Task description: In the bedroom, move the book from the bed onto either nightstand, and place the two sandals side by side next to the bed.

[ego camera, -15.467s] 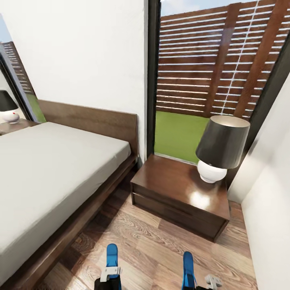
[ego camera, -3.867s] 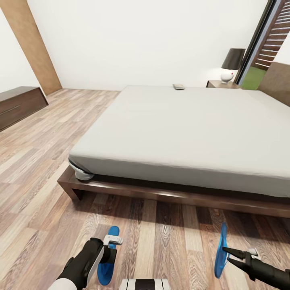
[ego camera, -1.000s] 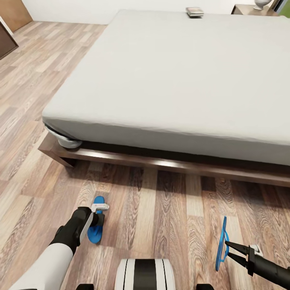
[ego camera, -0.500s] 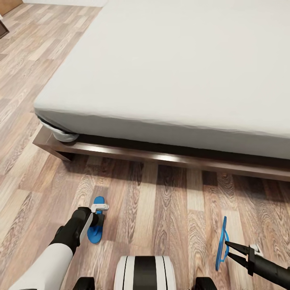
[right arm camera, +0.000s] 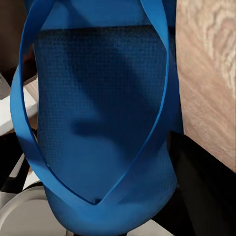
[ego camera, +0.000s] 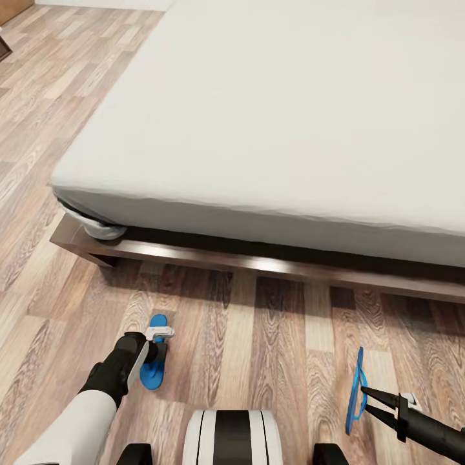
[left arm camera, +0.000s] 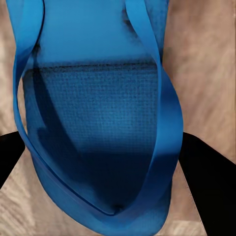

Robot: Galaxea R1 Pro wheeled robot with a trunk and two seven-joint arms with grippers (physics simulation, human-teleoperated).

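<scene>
Overhead, faced the long side of the large low bed (ego camera: pixel 271 123) with its light-grey mattress and dark-brown wooden base. Held one bright blue flip-flop sandal (ego camera: pixel 154 368) flat, low over the wood-plank floor (ego camera: pixel 284 336), in the left gripper (ego camera: pixel 157 352), jaws clamped on it; carried the second blue sandal (ego camera: pixel 354 391) on edge in the right gripper (ego camera: pixel 371 397), pinched likewise. Neither set down yet (book and nightstand out of frame, so that half couldn't be judged). Closer, from the left wrist, showed thong straps and textured sole. From the right wrist, added the same detail, plus white robot body beneath.
</scene>
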